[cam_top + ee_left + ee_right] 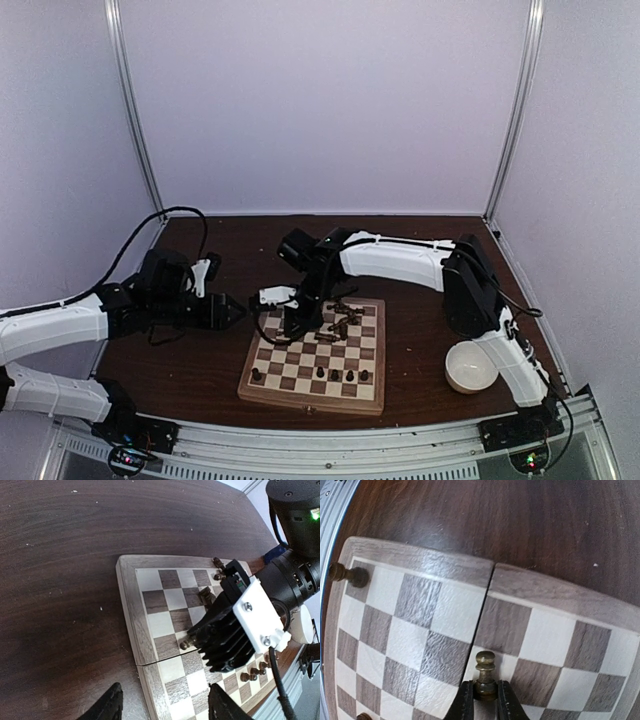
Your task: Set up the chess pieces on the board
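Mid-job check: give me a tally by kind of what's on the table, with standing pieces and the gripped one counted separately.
Standing pieces, in the near row: 5
Held piece, in the right pincer: 1
Board: 1
White bowl: 1
Total: 8, leaving out the heap of lying pieces, too clumped to count.

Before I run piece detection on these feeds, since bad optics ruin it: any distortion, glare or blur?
Right wrist: the board border bows from wide-angle distortion, yet the held piece in the right gripper is sharp. Left wrist: pale sheen across the tabletop. Top external: soft, the chess pieces mere dark specks.
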`<control>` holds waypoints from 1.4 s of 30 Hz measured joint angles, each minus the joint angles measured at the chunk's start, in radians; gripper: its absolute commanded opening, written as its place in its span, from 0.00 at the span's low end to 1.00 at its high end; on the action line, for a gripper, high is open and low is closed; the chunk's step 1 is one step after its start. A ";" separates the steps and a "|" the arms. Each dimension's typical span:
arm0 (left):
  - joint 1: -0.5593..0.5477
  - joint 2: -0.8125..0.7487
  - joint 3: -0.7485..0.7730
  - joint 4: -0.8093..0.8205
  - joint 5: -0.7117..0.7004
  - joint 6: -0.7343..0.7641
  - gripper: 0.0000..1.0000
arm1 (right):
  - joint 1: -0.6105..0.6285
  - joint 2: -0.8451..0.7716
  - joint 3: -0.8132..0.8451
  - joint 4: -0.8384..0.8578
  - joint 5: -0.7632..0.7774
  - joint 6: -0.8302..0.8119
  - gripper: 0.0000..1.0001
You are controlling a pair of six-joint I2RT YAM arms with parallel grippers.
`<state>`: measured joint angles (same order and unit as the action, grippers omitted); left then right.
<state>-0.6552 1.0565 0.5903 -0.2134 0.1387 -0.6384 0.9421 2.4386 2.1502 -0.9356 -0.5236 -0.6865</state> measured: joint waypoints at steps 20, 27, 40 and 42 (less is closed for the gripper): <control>0.000 0.182 -0.106 0.698 0.327 -0.393 0.47 | -0.176 -0.369 -0.470 0.522 -0.454 0.622 0.10; 0.000 0.220 -0.116 0.815 0.320 -0.475 0.42 | -0.169 -0.369 -0.492 0.601 -0.496 0.725 0.11; 0.000 0.293 -0.123 0.933 0.310 -0.531 0.34 | -0.156 -0.372 -0.500 0.656 -0.524 0.789 0.12; 0.000 0.298 -0.123 0.946 0.310 -0.534 0.32 | -0.149 -0.372 -0.500 0.657 -0.526 0.792 0.12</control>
<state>-0.6556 1.3544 0.4671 0.7326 0.4488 -1.1728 0.7929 2.0663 1.6501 -0.2790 -1.0492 0.1055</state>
